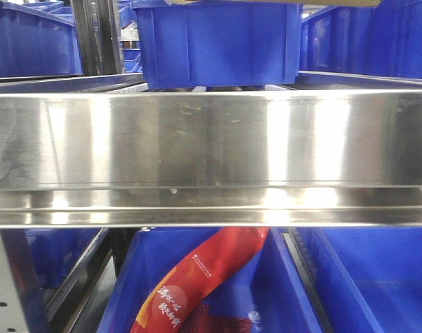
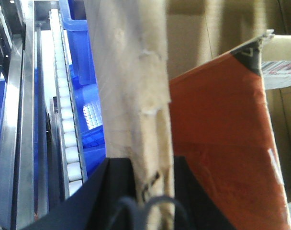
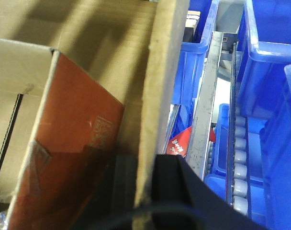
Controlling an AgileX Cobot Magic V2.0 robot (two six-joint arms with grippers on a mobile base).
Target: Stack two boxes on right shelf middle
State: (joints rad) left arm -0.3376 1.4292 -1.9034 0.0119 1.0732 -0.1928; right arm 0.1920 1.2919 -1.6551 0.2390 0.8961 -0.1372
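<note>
Right shelf (image 1: pixel 211 139): no box seen stacked on it in front view. Cardboard box (image 2: pixel 131 72) is held between both arms, beside blue bins (image 3: pixel 270 96). Left gripper (image 2: pixel 145 165) and right gripper (image 3: pixel 145 163): jaws clamped onto opposite box walls. Placing and stacking judged outstanding.

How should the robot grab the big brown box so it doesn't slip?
By its thin side walls, coming in over the open rim. The brown box has no lid on, so a wall slides between two fingers. The left pincer straddles one wall and the right pincer straddles what seems to be the opposite one. Gripping both sides should keep it level.
</note>
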